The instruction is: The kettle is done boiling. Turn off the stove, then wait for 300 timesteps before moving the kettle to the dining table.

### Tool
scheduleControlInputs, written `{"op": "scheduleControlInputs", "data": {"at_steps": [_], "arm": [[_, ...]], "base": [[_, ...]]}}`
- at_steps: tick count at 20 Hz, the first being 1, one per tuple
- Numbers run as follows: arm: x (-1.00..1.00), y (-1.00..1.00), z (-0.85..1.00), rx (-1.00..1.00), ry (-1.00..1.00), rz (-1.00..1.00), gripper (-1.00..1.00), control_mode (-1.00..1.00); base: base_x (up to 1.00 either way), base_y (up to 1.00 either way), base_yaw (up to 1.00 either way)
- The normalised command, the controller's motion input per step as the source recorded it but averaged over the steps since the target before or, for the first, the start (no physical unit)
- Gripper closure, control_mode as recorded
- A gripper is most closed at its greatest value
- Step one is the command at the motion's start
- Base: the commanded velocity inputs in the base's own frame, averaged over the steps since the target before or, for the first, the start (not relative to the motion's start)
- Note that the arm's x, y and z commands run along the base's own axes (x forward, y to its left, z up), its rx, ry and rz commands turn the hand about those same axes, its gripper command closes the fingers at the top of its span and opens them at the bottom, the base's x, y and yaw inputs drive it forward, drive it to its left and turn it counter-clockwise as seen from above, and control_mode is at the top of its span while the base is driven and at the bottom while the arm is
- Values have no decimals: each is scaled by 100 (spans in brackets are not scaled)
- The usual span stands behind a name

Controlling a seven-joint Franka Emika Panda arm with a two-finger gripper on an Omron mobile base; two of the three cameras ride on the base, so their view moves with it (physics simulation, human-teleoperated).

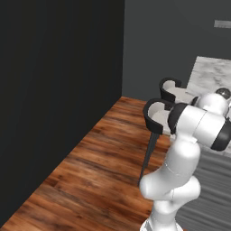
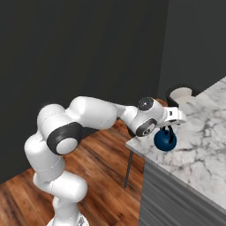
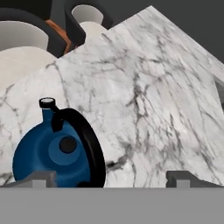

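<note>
The blue kettle [image 2: 165,141] stands upright on the white marble dining table [image 2: 203,132], close to its near corner. In the hand view the kettle [image 3: 43,157] sits low on the left with its black arched handle [image 3: 89,144] up, on the dining table [image 3: 148,96]. My gripper [image 2: 170,127] hangs just above the kettle. It is open: the fingertips [image 3: 39,177] stand far apart on either side of the handle and do not touch it. The stove is out of view.
Two dark chairs with cream seats [image 1: 158,115] [image 1: 171,90] stand along the table's side, beside the arm. A dark wall [image 1: 58,90] runs along the left over a wooden floor [image 1: 94,176]. The table's edge [image 2: 141,150] lies right by the kettle.
</note>
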Motion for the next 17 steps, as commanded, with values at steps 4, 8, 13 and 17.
{"op": "scheduleControlInputs", "data": {"at_steps": [4,8,13,17], "arm": [[-25,0,42,0,10,0,-100,-100],[-25,0,44,0,9,0,-100,-100],[-30,0,41,0,7,0,-100,-100],[-44,0,37,0,4,0,-100,-100]], "base": [[0,0,0],[0,0,0],[0,0,0],[0,0,0]]}}
